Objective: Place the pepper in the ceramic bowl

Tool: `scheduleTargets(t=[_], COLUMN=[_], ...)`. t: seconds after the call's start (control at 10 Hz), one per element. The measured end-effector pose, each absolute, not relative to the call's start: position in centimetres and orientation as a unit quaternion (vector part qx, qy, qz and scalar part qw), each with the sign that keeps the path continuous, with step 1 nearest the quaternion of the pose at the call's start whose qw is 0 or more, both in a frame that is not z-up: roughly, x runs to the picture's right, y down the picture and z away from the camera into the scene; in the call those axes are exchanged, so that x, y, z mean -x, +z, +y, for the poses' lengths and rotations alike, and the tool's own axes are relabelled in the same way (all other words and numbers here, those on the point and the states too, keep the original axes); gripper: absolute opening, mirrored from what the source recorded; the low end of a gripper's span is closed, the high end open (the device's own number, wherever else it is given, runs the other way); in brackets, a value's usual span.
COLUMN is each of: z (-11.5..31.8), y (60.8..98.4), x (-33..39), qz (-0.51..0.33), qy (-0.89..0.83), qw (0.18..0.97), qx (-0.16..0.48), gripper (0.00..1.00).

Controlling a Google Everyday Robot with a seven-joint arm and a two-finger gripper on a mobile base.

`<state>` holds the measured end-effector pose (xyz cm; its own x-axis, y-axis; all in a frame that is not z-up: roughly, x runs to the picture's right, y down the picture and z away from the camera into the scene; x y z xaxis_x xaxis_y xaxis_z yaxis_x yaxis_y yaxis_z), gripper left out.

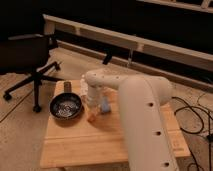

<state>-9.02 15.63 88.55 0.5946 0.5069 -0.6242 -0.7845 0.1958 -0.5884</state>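
Observation:
The ceramic bowl (65,106) is black with a speckled glossy inside and stands on the left part of the wooden table (110,142). The pepper (92,118) is a small orange thing just right of the bowl, outside it. My gripper (93,106) points down right over the pepper, at the end of the white arm (142,115). I cannot tell whether the pepper is held or rests on the table. The gripper's tip is in view below the arm's wrist.
A blue-grey block (105,106) lies just right of the gripper. A small dark object (67,86) stands behind the bowl. A black office chair (30,55) is left of the table. Cables (196,120) lie on the floor at the right.

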Motion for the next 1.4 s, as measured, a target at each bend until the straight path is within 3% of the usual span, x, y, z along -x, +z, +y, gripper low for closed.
scheduleTargets(t=[0.2,0.5,1.0,1.2,1.4], z=[14.5,10.0,-1.4,-3.5,-4.1], y=[88.4,87.1,77.1,74.1,73.4], x=[8.9,8.4,5.8,7.3,12.1], qz=[0.142,0.114,0.074,0.059,0.027], qy=[0.437,0.473,0.514,0.492,0.451], qw=[0.761,0.770,0.816,0.836,0.856], qx=[0.459,0.412,0.255,0.234,0.253], gripper=[0.00,0.00,0.00,0.00,0.00])
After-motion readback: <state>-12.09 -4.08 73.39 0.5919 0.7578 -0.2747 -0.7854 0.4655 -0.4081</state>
